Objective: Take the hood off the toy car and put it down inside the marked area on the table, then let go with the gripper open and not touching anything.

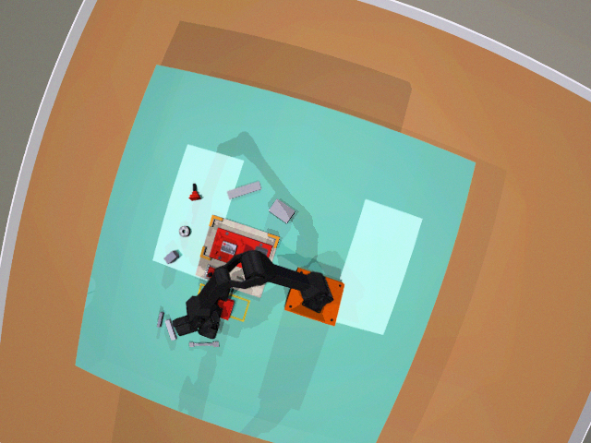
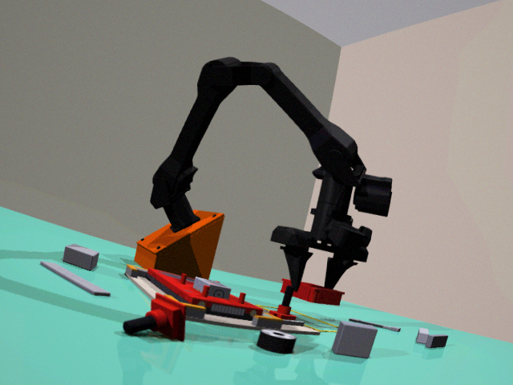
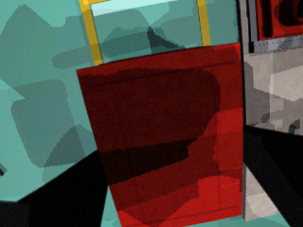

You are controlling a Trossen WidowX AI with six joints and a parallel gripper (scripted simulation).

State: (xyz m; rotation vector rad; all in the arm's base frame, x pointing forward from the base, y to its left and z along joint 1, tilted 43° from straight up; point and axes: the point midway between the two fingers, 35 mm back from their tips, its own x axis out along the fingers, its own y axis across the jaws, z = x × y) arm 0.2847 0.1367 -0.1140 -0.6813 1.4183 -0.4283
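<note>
The red hood [image 1: 226, 309] [image 2: 308, 292] [image 3: 156, 113] is held roughly level, low over the table, off the toy car. My gripper [image 2: 313, 289] [image 3: 169, 145] points down and is shut on the hood, one finger at each side. The marked area, a yellow outline [image 1: 247, 310] [image 3: 93, 38], shows partly beyond the hood's edge in the wrist view; the hood and arm hide the rest. The toy car's red body [image 1: 244, 240] [image 2: 170, 284] sits beside it on a pale board. Any contact between hood and table cannot be told.
A red-and-black peg [image 2: 285, 308] stands at the board's edge near the hood; another [image 1: 194, 194] [image 2: 167, 321] lies apart. A dark ring [image 1: 184, 229] [image 2: 276, 342] and grey block [image 1: 172, 257] [image 2: 354, 340] lie beyond the board. Thin grey pieces [image 1: 170, 329] [image 1: 203, 343] lie near the gripper.
</note>
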